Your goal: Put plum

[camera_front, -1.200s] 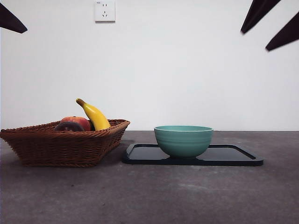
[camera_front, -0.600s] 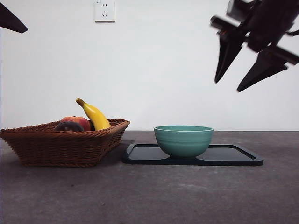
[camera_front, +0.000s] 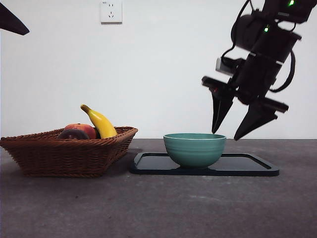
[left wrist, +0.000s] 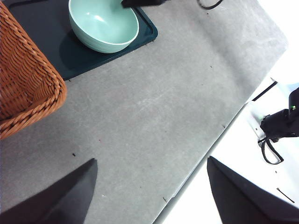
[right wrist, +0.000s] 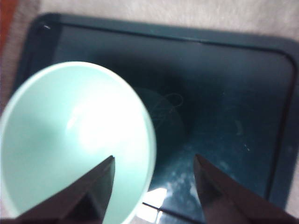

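The plum (camera_front: 73,134), dark and glossy, lies in the wicker basket (camera_front: 64,156) at the left, beside a red-orange fruit (camera_front: 83,130) and a banana (camera_front: 100,123). My right gripper (camera_front: 226,134) hangs open just above the right rim of the teal bowl (camera_front: 194,148). In the right wrist view that gripper (right wrist: 153,158) straddles the bowl's (right wrist: 70,140) rim with nothing held. My left gripper (left wrist: 150,161) is open and empty, high over bare table, and shows only as a black tip (camera_front: 11,21) in the front view's top left corner.
The bowl stands on a black tray (camera_front: 247,166) right of the basket. In the left wrist view the basket's wall (left wrist: 28,79), the bowl (left wrist: 103,25), the tray (left wrist: 42,23) and the table's edge (left wrist: 205,149) show. A wall socket (camera_front: 111,11) sits high behind.
My right gripper has come down and leftward from the top right corner to just above the bowl's right rim. The fruit, basket, bowl and left arm have not moved.
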Tool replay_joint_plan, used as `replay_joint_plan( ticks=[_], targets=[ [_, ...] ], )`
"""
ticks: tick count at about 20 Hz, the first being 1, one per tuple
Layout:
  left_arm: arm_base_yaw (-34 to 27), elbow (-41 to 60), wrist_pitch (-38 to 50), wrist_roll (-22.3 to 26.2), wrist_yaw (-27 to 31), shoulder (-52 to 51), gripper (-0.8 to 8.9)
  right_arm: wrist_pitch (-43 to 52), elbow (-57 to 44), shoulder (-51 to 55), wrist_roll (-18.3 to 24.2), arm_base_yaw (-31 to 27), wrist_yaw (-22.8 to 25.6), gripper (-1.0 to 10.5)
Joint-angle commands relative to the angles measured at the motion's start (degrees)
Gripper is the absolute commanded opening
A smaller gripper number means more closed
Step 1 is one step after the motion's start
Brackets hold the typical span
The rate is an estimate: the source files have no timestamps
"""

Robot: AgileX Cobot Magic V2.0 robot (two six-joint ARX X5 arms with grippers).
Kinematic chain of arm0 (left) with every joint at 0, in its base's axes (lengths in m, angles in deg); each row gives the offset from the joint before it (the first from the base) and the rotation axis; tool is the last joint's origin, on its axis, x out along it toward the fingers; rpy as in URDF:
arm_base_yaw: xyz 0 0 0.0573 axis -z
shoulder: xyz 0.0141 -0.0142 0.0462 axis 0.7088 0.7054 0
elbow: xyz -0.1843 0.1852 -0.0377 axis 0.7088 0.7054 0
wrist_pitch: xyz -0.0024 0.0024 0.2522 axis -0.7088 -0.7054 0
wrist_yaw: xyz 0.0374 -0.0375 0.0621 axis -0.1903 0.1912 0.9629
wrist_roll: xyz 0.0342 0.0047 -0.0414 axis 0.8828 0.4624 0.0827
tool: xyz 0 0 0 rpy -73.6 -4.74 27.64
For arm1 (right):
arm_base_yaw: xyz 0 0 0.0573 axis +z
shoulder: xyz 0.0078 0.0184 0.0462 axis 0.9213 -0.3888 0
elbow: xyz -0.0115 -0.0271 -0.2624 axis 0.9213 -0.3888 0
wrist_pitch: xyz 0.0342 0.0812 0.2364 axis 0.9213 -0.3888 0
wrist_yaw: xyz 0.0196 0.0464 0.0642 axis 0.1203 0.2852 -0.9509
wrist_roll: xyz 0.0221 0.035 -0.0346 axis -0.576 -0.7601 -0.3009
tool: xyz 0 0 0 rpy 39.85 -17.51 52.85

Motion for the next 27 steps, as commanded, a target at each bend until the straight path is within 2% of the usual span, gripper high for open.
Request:
replay_joint_plan(
  ticks=[1, 4, 7, 9, 13, 18, 23, 27],
  targets=[
    [0.2, -1.0, 0.4, 0.8, -0.5, 0.4, 3.71, 0.8, 1.2, -2.6, 1.3, 0.4, 0.0, 2.7],
    [0.2, -1.0, 0.4, 0.8, -0.5, 0.4, 3.71, 1.2, 1.2, -3.8, 1.6, 0.6, 0.0, 2.4],
    [0.2, -1.0, 0.4, 0.8, -0.5, 0.4, 3.71, 1.8, 1.2, -4.0, 2.5, 0.7, 0.0, 0.5],
    [0.2, -1.0, 0.4, 0.8, -0.5, 0.4, 3.71, 2.1, 1.2, -4.0, 2.5, 0.6, 0.0, 0.1],
    [0.2, -1.0, 0.2, 0.8, -0.5, 0.4, 3.71, 2.7, 1.4, -2.1, 2.3, 0.6, 0.2, 0.1],
    [0.2, -1.0, 0.2, 0.9, -0.5, 0.4, 3.71, 0.8, 1.4, 7.8, 2.4, 0.6, 0.0, 0.1],
    [0.2, -1.0, 0.3, 0.9, -0.5, 0.4, 3.71, -8.4, 1.4, 20.0, 4.4, 1.3, -1.7, 0.1],
    [0.2, -1.0, 0.3, 0.9, -0.5, 0.4, 3.71, -17.0, 1.1, 25.2, 7.0, 4.3, -1.2, 0.1]
  ],
)
